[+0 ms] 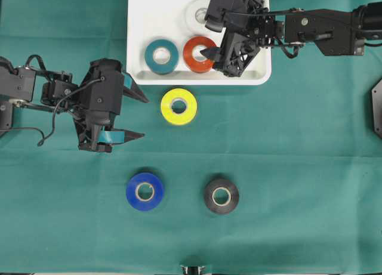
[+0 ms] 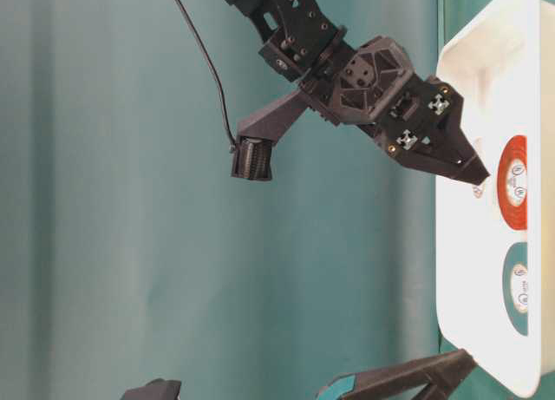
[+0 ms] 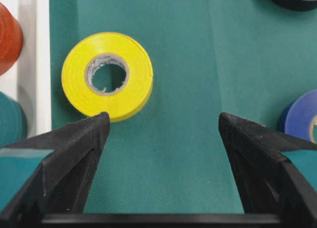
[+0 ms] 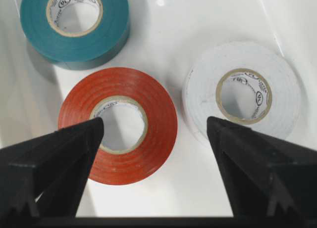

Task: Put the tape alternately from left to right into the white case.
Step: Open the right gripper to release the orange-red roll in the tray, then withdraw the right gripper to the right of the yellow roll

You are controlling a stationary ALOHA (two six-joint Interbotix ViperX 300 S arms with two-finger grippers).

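- Shallow white rectangular plastic case (image 1: 138,24) with raised rim taken as landmark; it holds three flat-lying rolls: teal roll of tape (image 1: 162,56), red-orange roll of tape (image 1: 199,54), white roll of tape (image 1: 197,14).
- Right gripper (image 4: 154,126) hangs over the case, jaws apart, nothing between them. In the right wrist view, one fingertip overlaps the red-orange roll's core; the other overlaps the white roll's near edge. Teal roll lies beyond, clear of both jaws.
- Left gripper (image 3: 163,121) is outside the case, beside its near-left corner, jaws spread wide, holding nothing.
- Yellow roll of tape (image 1: 179,106) lies flat on the green cloth (image 1: 286,167) just outside the case's near rim. In the left wrist view, it sits ahead of one fingertip; contact cannot be told.
- Blue roll of tape (image 1: 145,191) and black roll of tape (image 1: 221,195) lie on the cloth, well apart from the case.
- Pale cardboard cores carry small printed marks; too small to read.
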